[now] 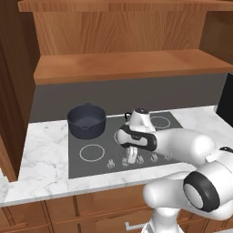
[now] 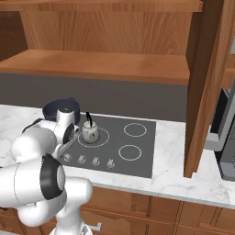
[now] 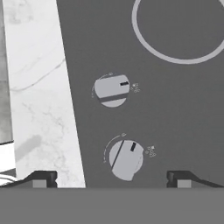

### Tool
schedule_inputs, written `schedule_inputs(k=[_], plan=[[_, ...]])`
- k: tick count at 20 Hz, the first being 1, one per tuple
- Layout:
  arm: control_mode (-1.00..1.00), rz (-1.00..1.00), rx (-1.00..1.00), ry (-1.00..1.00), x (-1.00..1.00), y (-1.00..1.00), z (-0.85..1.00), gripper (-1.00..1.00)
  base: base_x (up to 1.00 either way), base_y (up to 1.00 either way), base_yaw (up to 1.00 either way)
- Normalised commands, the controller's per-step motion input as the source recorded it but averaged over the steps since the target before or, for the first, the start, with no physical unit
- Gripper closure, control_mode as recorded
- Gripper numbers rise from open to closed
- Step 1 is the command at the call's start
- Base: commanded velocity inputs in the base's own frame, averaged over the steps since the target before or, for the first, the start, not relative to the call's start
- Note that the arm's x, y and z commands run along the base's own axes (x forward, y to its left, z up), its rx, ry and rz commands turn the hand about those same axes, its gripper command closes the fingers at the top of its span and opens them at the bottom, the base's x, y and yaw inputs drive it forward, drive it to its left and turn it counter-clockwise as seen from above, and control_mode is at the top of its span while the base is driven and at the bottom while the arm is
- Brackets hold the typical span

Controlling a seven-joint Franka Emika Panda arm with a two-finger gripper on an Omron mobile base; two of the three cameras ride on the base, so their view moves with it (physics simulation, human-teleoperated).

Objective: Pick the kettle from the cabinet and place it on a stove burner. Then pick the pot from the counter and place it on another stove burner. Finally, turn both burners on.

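1. The pot (image 1: 87, 120) stands on the back left burner of the cooktop (image 1: 95, 169), near the left edge of the tabletop (image 1: 43, 159). It is wide, of dark metal, so I judge it stiff and rather heavy. Its two small side handles or its rim are the places to take it, but it seems already placed.

2. The front left burner ring (image 1: 91, 152) is bare, just in front of the pot.

3. The row of knobs (image 1: 110, 163) runs along the front edge of the cooktop. In the hand view two of them are seen from above, one knob (image 3: 112, 90) further away and one knob (image 3: 125, 159) close between the finger tips. Each is a small, hard, round piece with a dark pointer mark. I judge they are smooth and may slip, so the fingers should press on opposite sides and then twist.

4. The tool (image 1: 130, 155) hangs over the knob row, pointing down, with its jaws spread wide and a knob between them. It touches no knob yet, as far as I can tell.

5. The kettle (image 2: 89, 131) stands inside a burner ring to the right of the pot, in the right base view. It is small, of silvery metal, probably light and stiff. Its tall black loop handle is the natural place to hold it.

6. The cabinet (image 1: 127, 63) is above the cooktop, and its shelf board is bare. Both vessels seem to be on burners, so I judge that turning the knobs is what remains.
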Motion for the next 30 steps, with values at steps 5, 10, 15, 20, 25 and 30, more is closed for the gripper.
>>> schedule_inputs(k=[5,10,15,20,25,30], plan=[[-1.00,0.00,0.00,0.00,-0.23,0.00,0.14,-1.00,0.00,0.00,0.00],[-1.00,-0.04,0.00,0.00,-0.27,0.00,0.09,-1.00,0.00,0.00,0.00],[-1.00,-0.08,0.00,0.00,-0.25,-0.02,0.08,-1.00,0.00,0.00,0.00],[-1.00,-0.14,0.00,0.00,-0.13,-0.03,0.14,-1.00,0.00,0.00,0.00],[-1.00,-0.18,0.00,0.00,-0.10,-0.03,0.10,-1.00,0.00,0.00,0.00],[-1.00,-0.21,0.00,0.00,-0.05,-0.09,0.07,-1.00,0.00,0.00,0.00]])
